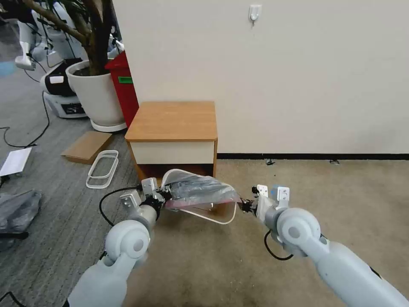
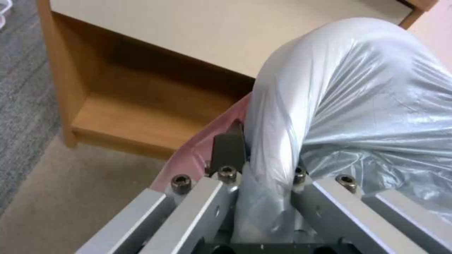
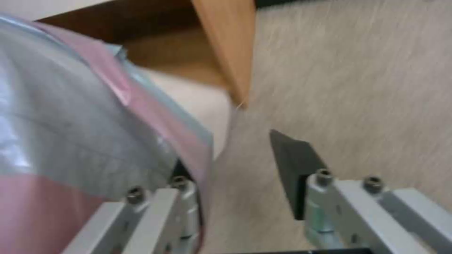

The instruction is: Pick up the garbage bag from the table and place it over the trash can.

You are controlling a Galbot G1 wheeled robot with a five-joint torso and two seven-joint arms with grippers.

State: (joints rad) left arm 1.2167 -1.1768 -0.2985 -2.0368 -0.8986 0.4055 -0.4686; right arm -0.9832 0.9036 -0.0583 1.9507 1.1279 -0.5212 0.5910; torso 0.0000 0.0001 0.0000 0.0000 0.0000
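The thin, limp, slippery translucent grey plastic garbage bag [image 1: 200, 189] is pinched in the left gripper [image 2: 261, 165]; beside it the right gripper [image 3: 240, 165] is spread open, so the hem is judged the best hold.

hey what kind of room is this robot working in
Probably an office or robot lab dressed as a home corner. A bedside-style table stands on carpet against a plain wall, while a potted tree and another robot's white base with loose floor cables sit behind it.
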